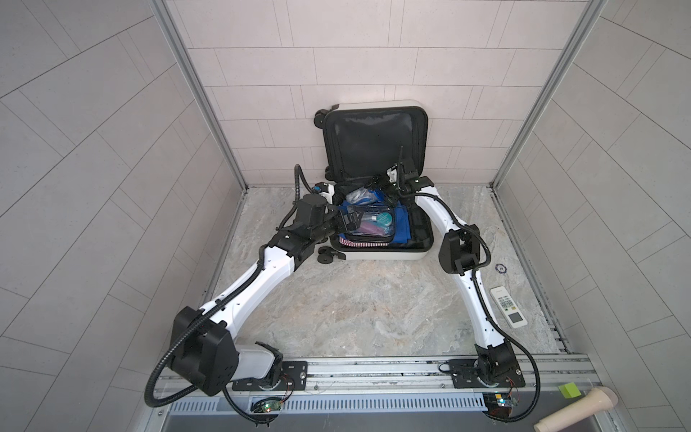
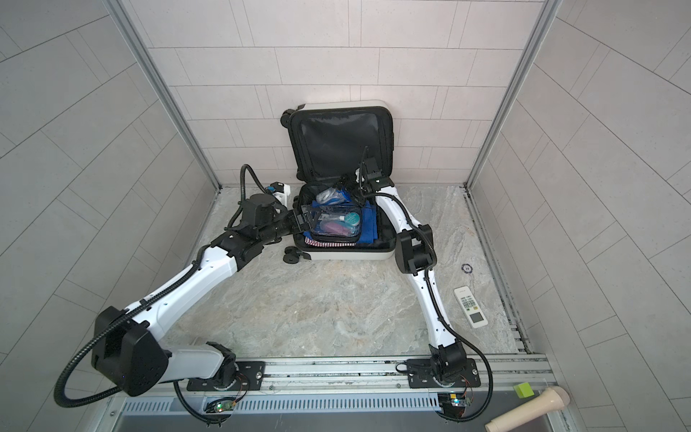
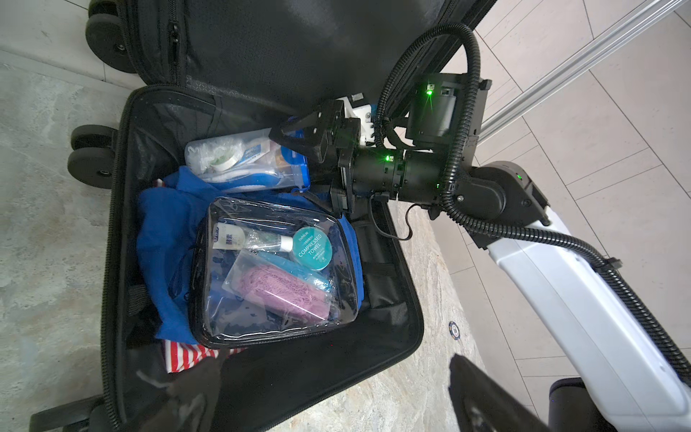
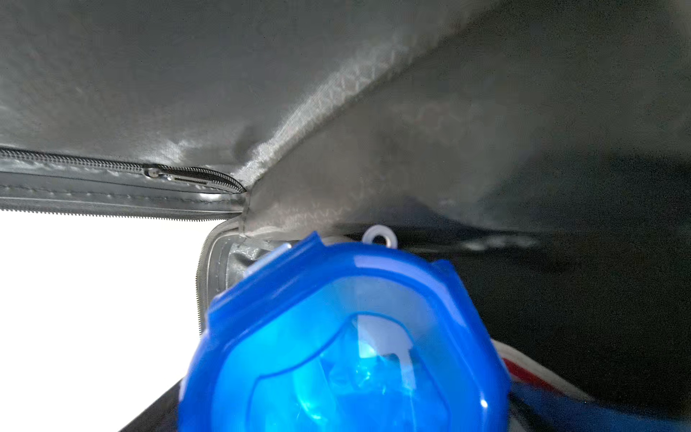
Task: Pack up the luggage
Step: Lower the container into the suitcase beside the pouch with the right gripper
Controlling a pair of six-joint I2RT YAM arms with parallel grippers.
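Note:
The luggage point(image 1: 389, 256) point(image 2: 351, 255) lies open on the floor, its black-lined lid point(image 1: 374, 138) leaning on the back wall. Inside, a clear toiletry pouch point(image 1: 368, 224) point(image 3: 269, 269) rests on blue cloth point(image 3: 164, 239) and red-striped cloth point(image 3: 183, 353). A blue-edged toothbrush pouch point(image 1: 361, 194) point(image 3: 239, 157) point(image 4: 344, 336) lies at the back. My left gripper point(image 1: 347, 220) point(image 3: 336, 396) hangs open over the case's left rim, holding nothing. My right gripper point(image 1: 375, 187) point(image 3: 289, 166) stands open with the toothbrush pouch's blue end between its fingers. The right wrist view shows only part of the fingers.
A white remote control point(image 1: 508, 306) and a small blue disc point(image 1: 500, 267) lie on the stone floor at the right. A green block point(image 1: 569, 390) and a beige cylinder point(image 1: 576, 411) sit at the front right. Tiled walls close in the back and both sides.

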